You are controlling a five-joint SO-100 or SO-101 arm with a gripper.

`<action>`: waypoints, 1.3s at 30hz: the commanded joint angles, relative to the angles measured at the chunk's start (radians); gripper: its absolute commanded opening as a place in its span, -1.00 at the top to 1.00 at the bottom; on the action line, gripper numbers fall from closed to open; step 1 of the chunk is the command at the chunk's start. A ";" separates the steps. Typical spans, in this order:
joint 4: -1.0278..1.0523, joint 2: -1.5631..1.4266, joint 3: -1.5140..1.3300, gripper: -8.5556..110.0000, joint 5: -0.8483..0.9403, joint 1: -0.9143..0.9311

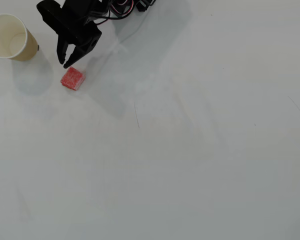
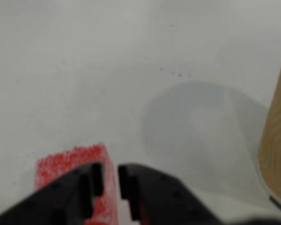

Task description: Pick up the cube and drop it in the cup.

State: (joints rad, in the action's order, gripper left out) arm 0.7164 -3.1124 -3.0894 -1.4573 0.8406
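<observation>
The end effector (image 1: 69, 59) stood over the white desk (image 1: 190, 150) with its two black fingers drawn nearly together, only a narrow slit between the tips, and nothing held in them. In the wrist view the end effector (image 2: 111, 180) showed that same thin gap, and the cube (image 2: 68, 164) lay beyond and beneath the fingertips, mostly to the left of the slit. In the overhead view the cube (image 1: 72, 79) rested on the desk just below the fingertips, close to them; whether a tip touched it could not be told. The cup (image 1: 11, 37) stood upright well to the left of the end effector in that view, mouth unobstructed; in the wrist view only a tan edge of the cup (image 2: 277, 154) showed at the right border.

Judgement: the step in hand was the approach to the grasp. To do it well, the fingers would need to spread wider than the cube before any descent, since the present gap looked too narrow to admit it. The end effector should then be centred so the cube sat between both pads, not off to one side, and closed on two opposite flat faces. The block looked soft, so a moderate squeeze should suffice.

Pose: the arm entered from the top edge of the overhead view, wrist pitched downward, fingers pointing at the desk toward the cube.
</observation>
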 commanded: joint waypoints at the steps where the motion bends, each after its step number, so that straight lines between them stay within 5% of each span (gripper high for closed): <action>1: 0.000 -0.025 -0.034 0.85 0.015 -0.006; 39: 0.163 -0.026 -0.034 0.84 0.015 -0.149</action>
State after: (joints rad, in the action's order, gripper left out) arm 0.8820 -3.1124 -3.0894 -1.4573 0.7041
